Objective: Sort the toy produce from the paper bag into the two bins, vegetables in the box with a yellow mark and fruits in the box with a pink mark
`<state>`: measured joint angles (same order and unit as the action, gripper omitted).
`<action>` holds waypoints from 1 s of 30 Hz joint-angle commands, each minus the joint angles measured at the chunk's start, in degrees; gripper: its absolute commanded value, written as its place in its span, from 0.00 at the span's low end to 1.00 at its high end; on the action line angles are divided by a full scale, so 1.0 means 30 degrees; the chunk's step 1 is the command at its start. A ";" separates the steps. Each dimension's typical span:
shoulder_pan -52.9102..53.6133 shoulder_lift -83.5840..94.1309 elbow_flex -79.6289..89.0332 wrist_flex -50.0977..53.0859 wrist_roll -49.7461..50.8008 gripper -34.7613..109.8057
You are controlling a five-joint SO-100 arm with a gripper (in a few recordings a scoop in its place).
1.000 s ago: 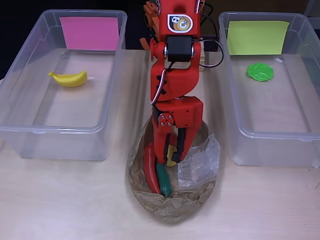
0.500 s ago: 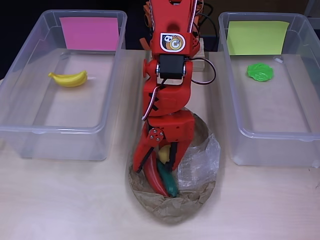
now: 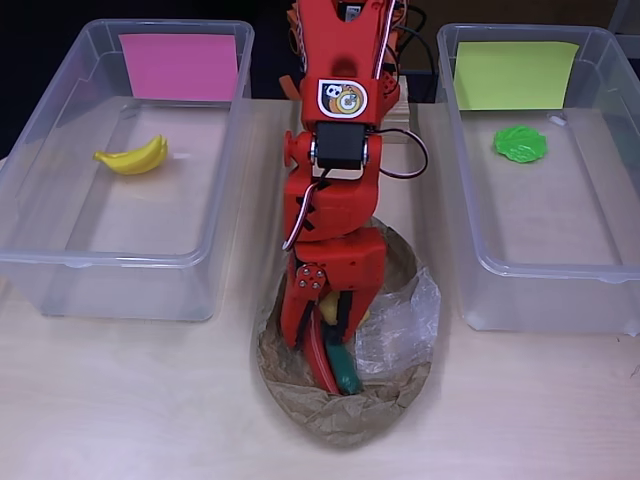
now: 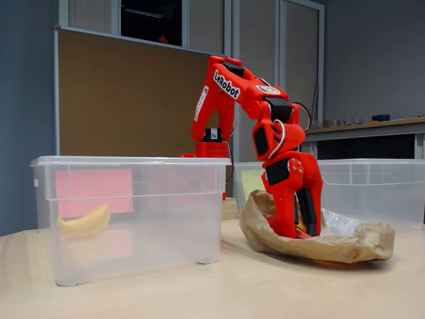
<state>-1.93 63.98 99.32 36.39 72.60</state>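
Note:
My red gripper [image 3: 322, 338] reaches down into the crumpled paper bag [image 3: 345, 415], which lies between the two bins. Its jaws have closed in on a red pepper [image 3: 322, 368], whose lower end sticks out below the fingers. A dark green vegetable [image 3: 347, 377] lies right beside the pepper, and a yellow piece [image 3: 328, 308] shows under the gripper. The pink-marked box [image 3: 180, 65] holds a banana [image 3: 130, 157]. A green leafy toy [image 3: 520, 145] lies in the yellow-marked box [image 3: 515, 75]. In the fixed view the gripper [image 4: 300, 226] is sunk in the bag [image 4: 332, 247].
Clear plastic film [image 3: 400, 330] lines the bag's right side. The bins' walls stand close on both sides of the arm. Bare tabletop [image 3: 130, 400] lies in front of the bins.
The gripper shifted left over the red pepper, dropped lower into the bag and narrowed its jaws around it. The banana rocked slightly in its bin.

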 commanded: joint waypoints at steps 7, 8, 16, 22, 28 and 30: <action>-0.0352 -0.1377 -0.1113 0.1992 -0.0029 0.33; -0.0381 -0.1494 -0.1172 0.1992 0.0059 0.31; -0.0352 -0.1611 -0.2168 0.2725 -0.0586 0.24; -0.0791 -0.0498 -0.2607 0.4775 -0.1465 0.24; -0.1670 0.2080 -0.2725 0.6504 -0.3135 0.24; -0.2139 0.3076 -0.2842 0.7090 -0.3838 0.24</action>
<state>-5.71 66.71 91.67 54.84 63.72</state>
